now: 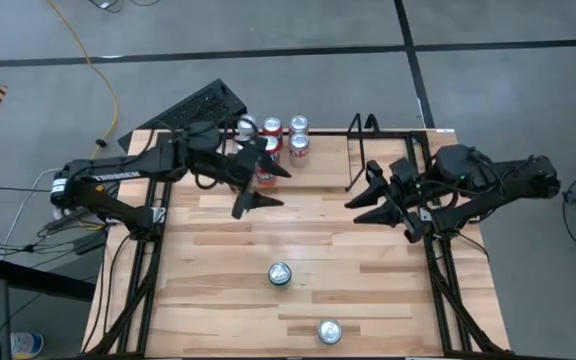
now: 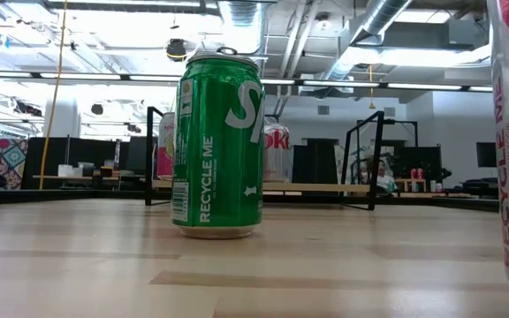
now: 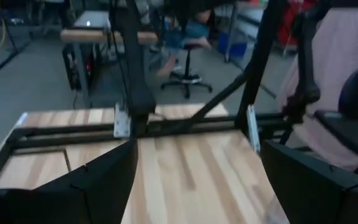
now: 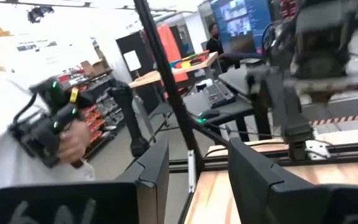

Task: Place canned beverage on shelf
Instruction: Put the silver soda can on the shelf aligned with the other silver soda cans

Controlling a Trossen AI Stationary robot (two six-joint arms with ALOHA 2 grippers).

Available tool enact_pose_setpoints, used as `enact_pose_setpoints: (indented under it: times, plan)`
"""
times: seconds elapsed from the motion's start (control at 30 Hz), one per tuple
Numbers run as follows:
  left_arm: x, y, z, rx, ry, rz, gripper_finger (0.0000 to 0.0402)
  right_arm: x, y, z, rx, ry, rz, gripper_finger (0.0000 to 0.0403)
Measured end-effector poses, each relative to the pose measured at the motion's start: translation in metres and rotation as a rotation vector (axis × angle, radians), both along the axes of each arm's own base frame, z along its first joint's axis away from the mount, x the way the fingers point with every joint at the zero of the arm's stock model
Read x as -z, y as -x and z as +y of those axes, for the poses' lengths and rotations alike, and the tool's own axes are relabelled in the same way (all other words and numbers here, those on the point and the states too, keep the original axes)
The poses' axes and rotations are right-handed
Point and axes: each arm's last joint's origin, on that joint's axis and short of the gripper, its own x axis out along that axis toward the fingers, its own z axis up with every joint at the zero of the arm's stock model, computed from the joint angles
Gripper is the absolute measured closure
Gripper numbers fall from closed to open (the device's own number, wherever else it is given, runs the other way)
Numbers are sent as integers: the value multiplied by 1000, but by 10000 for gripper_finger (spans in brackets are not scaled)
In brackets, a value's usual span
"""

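Tabletop (image 1: 228,260): pale wood planks, smooth, satin sheen, visible grain and seams. Green can (image 2: 218,146): thin metal, glossy printed skin, bare silvery rim. Shelf (image 1: 360,150): thin black wire, matt; light wood floor. Cans on shelf (image 1: 286,135): shiny metal tops, red-and-white printed sides. Left tool (image 1: 258,180) and right tool (image 1: 376,195): dark matt plastic-looking fingers. Room floor (image 1: 488,90): grey, smooth, dull.
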Motion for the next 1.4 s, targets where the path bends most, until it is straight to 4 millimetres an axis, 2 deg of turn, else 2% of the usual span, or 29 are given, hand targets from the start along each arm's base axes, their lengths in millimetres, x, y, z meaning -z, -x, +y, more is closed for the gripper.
enact_pose_setpoints:
  times: [0.1, 0.23, 0.33, 0.47, 0.6, 0.77, 0.83, 0.93, 1.07, 1.23, 1.3, 1.4]
  plan:
    - [-21, 3, -5, 4, 30, -53, 77, 0, 1, 4, -20, 1, 2, 262]
    - [-52, 12, -21, 26, 34, -162, 77, 3, 2, 10, -51, 16, 32, 262]
    - [-61, 13, -34, 16, 84, -235, 77, 7, 4, 13, -68, 26, 66, 262]
    - [-64, 6, -50, 16, 157, -282, 77, 7, 6, 20, -101, 28, 71, 262]
    - [-60, -6, -62, 22, 223, -304, 77, 9, 9, 29, -149, 55, 76, 262]
    - [-44, -34, -71, -6, 281, -306, 77, 9, 13, 39, -205, 104, 49, 262]
    - [-33, -48, -72, -33, 352, -287, 77, 9, 14, 44, -226, 108, 50, 262]
    - [-14, -69, -77, -39, 554, -206, 77, 12, 12, 50, -252, 116, 61, 262]
    - [7, -94, -86, 110, 701, -168, 77, 14, 14, 56, -277, 144, 67, 262]
    - [31, -118, -98, 211, 850, -167, 77, 16, 13, 62, -281, 151, 79, 262]
    - [33, -121, -95, 271, 876, -184, 77, 17, 12, 63, -286, 154, 80, 262]
    - [22, -116, -86, 369, 842, -293, 77, 17, 13, 64, -288, 169, 74, 262]
